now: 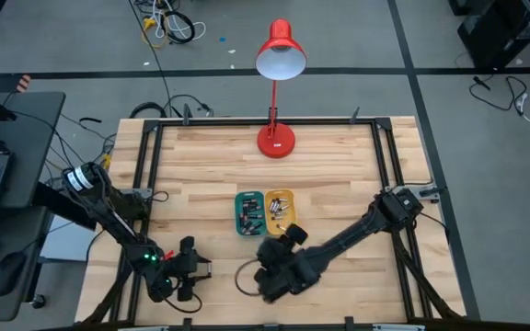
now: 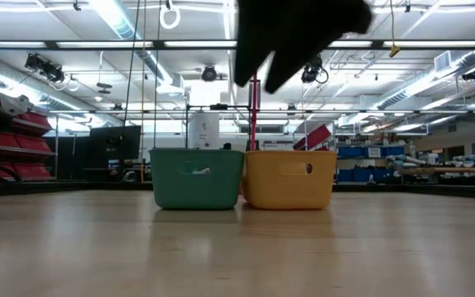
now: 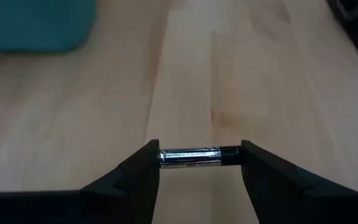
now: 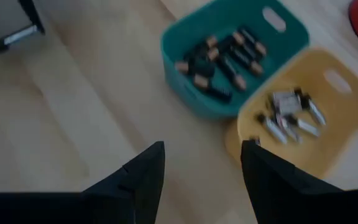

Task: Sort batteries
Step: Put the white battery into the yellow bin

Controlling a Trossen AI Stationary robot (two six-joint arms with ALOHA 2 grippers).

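My left gripper (image 3: 199,163) is shut on one silver-and-black battery (image 3: 191,156); in the high view it (image 1: 194,268) is near the table's near edge, left of the trays. My right gripper (image 4: 202,163) is open and holds nothing. It hovers just on the near side of the two trays (image 1: 282,250). The green tray (image 4: 229,56) holds several dark batteries with copper ends (image 4: 219,59). The yellow tray (image 4: 328,134), standing against it, holds several silvery batteries (image 4: 288,118). Both trays rest flat on the wood in the low view, green (image 2: 196,177) and yellow (image 2: 289,177). My left gripper pinches the battery end to end: one fingertip (image 3: 149,163) is on its silver end (image 3: 166,156), the other on its black end (image 3: 232,154). The battery lies level, across the gap between the fingers. Whether it is clear of the table I cannot tell.
A red desk lamp (image 1: 275,138) stands at the table's far edge, behind the trays. A black frame (image 1: 155,156) runs along the table's sides. Bare wood (image 1: 339,175) lies to the right of the trays and between the arms. A dark cable loop (image 1: 244,276) lies beside the right arm.
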